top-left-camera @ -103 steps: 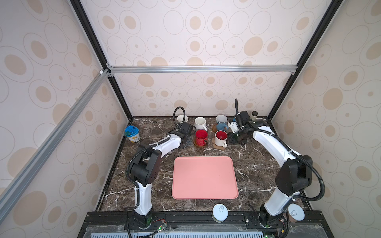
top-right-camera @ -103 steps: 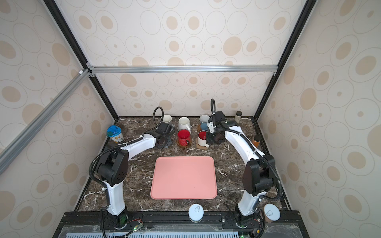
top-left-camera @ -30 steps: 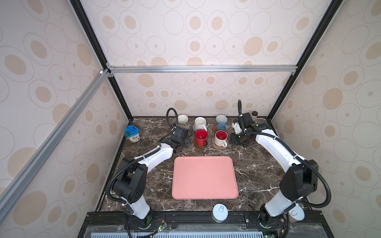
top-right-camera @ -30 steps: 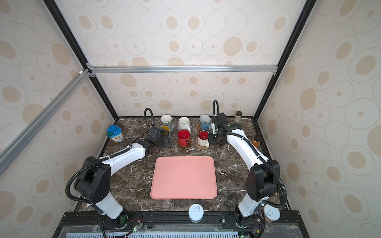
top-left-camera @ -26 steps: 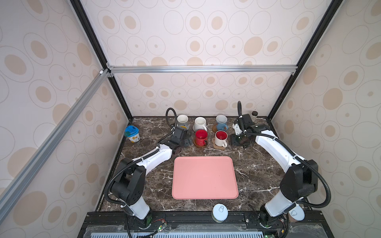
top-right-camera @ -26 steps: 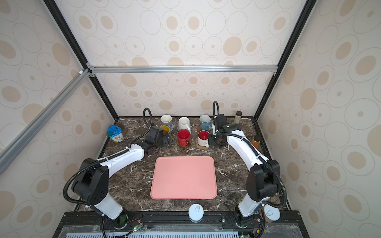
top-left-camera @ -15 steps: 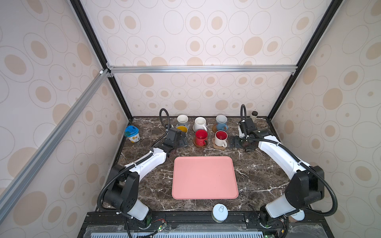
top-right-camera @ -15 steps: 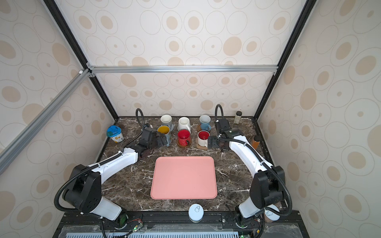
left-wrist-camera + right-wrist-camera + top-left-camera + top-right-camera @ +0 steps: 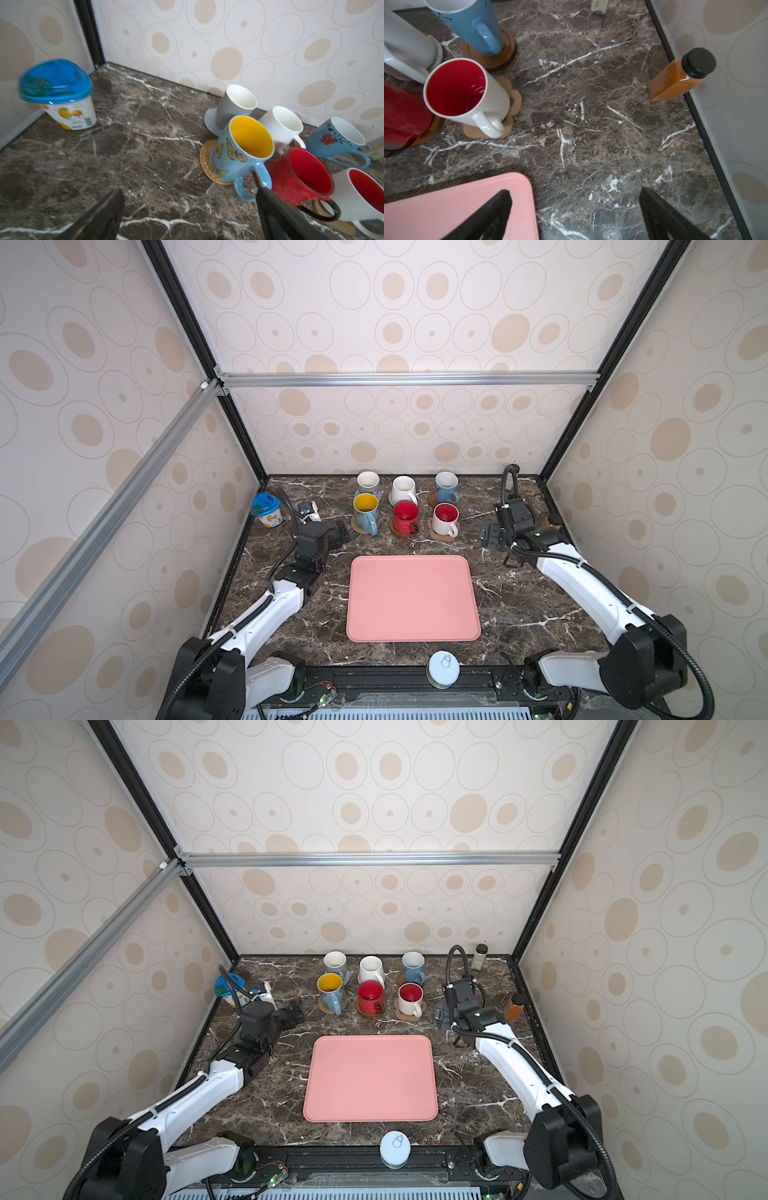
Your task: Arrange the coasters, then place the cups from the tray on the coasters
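Six cups stand in two rows at the back, each on a coaster. The rear row is grey (image 9: 368,482), white (image 9: 404,489) and light blue (image 9: 446,486). In front are the blue cup with yellow inside (image 9: 245,149) on the tan rattan coaster (image 9: 205,164), the red cup (image 9: 406,516), and the white cup with red inside (image 9: 467,97) on the paw-shaped coaster (image 9: 513,99). The pink tray (image 9: 411,597) lies bare. My left gripper (image 9: 338,533) (image 9: 190,192) is open left of the yellow-lined cup. My right gripper (image 9: 490,536) (image 9: 574,191) is open right of the red-lined cup.
A blue-lidded tub (image 9: 266,508) stands in the back left corner. An amber bottle (image 9: 675,81) stands by the right wall, and a small bottle (image 9: 480,957) in the back right corner. A white can lid (image 9: 444,668) lies at the front edge.
Both grippers have opened wide and drawn back from the front-row cups, the left one to the left and the right one to the right. The cups stay on their coasters.
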Action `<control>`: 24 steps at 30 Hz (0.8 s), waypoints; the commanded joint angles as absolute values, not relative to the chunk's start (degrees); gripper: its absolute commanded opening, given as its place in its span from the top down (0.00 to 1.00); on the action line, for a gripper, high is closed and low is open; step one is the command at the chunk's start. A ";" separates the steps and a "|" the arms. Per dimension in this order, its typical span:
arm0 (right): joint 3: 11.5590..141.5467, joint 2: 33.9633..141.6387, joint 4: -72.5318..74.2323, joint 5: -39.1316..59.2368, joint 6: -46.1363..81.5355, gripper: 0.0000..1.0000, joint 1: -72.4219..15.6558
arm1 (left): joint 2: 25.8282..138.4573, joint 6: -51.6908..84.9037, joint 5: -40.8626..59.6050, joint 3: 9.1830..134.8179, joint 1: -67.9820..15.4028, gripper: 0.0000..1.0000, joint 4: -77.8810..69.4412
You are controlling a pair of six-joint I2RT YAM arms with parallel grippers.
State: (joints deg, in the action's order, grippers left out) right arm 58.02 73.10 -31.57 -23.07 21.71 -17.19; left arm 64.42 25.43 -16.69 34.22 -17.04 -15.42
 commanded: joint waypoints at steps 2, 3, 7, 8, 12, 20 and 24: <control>50.64 67.42 -21.27 -30.88 16.66 0.00 -16.79 | 59.30 16.98 -22.40 29.96 -14.55 0.00 -24.30; 48.29 65.95 -18.58 -31.96 15.18 0.00 -16.75 | 58.43 16.72 -23.05 28.83 -13.77 0.00 -24.64; 39.38 61.55 -7.13 -36.48 9.51 0.00 -16.70 | 55.88 15.86 -24.47 25.21 -11.40 0.00 -26.29; 37.93 60.99 -5.34 -36.89 8.27 0.01 -16.74 | 55.57 15.30 -25.16 24.21 -11.14 0.00 -26.84; 33.51 60.67 -0.99 -38.91 5.59 0.00 -16.70 | 54.51 12.11 -26.67 17.64 -10.24 0.00 -35.13; 25.39 68.09 9.16 -38.94 8.41 0.00 -16.27 | 62.42 9.14 -23.09 7.95 -7.58 0.00 -52.87; 24.77 70.40 14.62 -38.28 6.62 0.00 -14.64 | 67.97 9.03 -20.82 6.48 -6.75 0.00 -60.41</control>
